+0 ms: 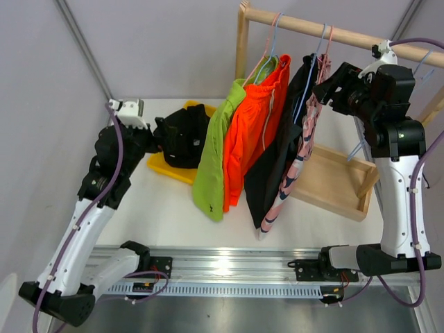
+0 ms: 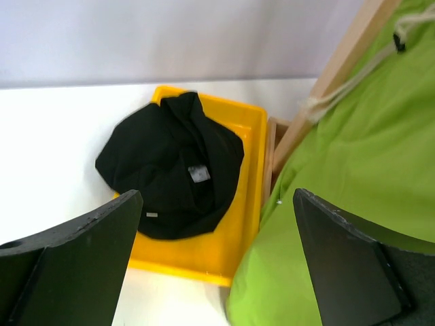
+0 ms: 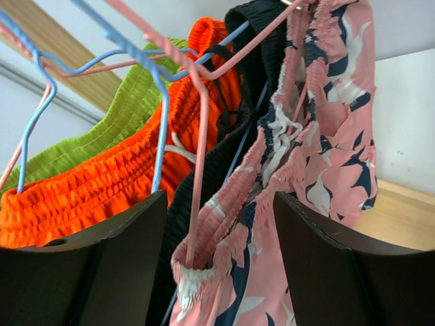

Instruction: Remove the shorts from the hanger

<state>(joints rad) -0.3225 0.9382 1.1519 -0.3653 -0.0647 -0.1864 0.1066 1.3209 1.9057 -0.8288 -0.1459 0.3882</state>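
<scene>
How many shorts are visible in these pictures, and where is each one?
5. Four hang from the rail, left to right: lime green shorts, orange shorts, black shorts, pink patterned shorts. A black pair lies in the yellow tray. Others may hide between them.

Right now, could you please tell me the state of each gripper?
Left gripper: open, holding nothing.
Right gripper: open, straddling the pink shorts, not clamped.

Five shorts are in view: four hang from one wooden rail (lime green, orange, black, pink patterned), and one more black pair lies in a yellow tray. There are two trays, counting a wooden tray; the wire hangers overlap too much to count.
</scene>
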